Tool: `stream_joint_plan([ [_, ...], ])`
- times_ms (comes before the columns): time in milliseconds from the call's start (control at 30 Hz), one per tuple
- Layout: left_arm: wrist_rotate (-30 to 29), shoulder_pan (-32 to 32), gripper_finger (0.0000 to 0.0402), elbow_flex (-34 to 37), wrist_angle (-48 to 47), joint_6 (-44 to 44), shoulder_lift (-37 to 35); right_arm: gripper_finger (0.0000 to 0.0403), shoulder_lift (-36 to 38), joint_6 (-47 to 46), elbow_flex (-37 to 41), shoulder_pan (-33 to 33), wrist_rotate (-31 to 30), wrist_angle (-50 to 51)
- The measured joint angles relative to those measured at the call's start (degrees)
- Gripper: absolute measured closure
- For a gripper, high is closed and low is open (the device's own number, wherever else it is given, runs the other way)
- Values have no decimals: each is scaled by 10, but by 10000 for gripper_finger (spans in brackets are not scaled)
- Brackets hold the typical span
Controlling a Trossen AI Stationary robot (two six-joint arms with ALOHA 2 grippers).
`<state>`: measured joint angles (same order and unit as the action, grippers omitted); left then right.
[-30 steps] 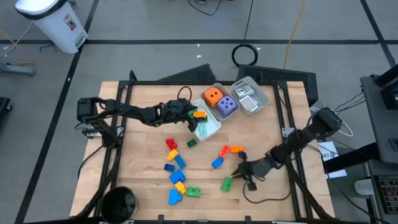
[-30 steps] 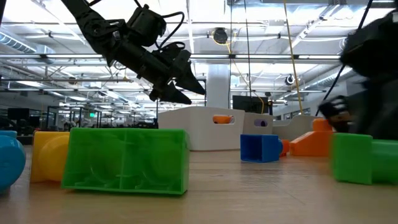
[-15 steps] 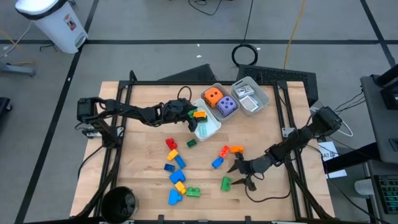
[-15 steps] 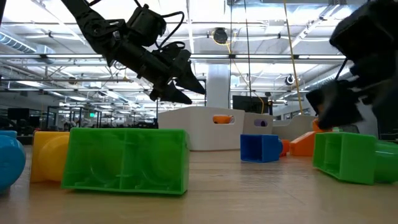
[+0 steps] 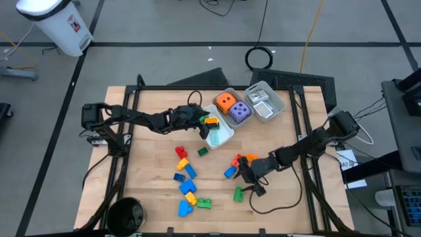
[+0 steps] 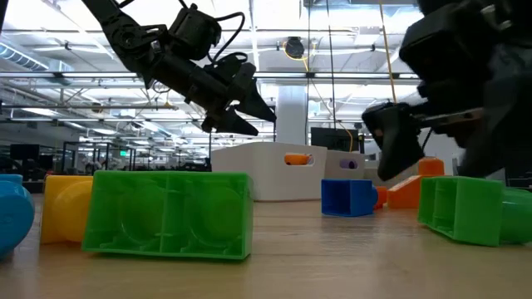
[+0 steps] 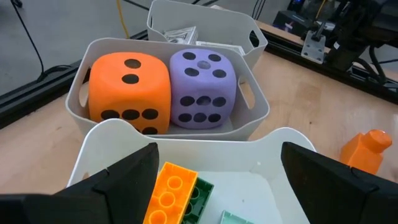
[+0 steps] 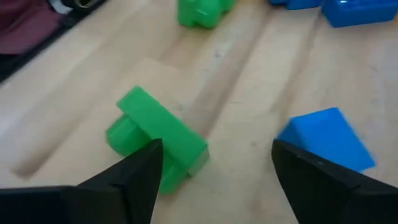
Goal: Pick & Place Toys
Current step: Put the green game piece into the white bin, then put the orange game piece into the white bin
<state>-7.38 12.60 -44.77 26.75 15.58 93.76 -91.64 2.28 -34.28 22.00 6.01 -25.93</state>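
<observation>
Just beside the green brick [image 8: 155,134], my right claw [image 5: 245,179] gapes empty; closing off-centre could knock it away.

Overhead straight down on the table [image 5: 158,164]; level low view across it; wrist cameras close.

1. An orange die [image 7: 129,92] and a purple die [image 7: 203,89] sat side by side in a grey bin [image 7: 256,107].
2. An orange brick [image 7: 168,192] lay on a green brick [image 7: 200,192] between the left gripper's [image 7: 217,177] open jaws.
</observation>
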Motion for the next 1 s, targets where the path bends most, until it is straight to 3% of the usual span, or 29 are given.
stream_joint_plan([
  [133, 0, 0, 62, 0, 0, 0, 0, 144, 0, 15, 0, -20, -31, -1],
  [267, 0, 0, 62, 0, -1, 0, 0, 151, 0, 28, -1, -21, -178, -3],
  [367, 0, -1, 62, 0, -1, 0, 0, 155, 16, 31, 0, -21, -242, 17],
  [567, 0, -5, 62, 0, -4, -7, 0, 156, 110, -36, 0, -20, -253, 111],
  [800, 0, -5, 62, 0, -9, -7, 0, 156, 210, -160, 13, -15, -253, 315],
  [1000, -1, -5, 62, 0, -8, -4, 0, 156, 217, -214, 75, 10, -254, 276],
])
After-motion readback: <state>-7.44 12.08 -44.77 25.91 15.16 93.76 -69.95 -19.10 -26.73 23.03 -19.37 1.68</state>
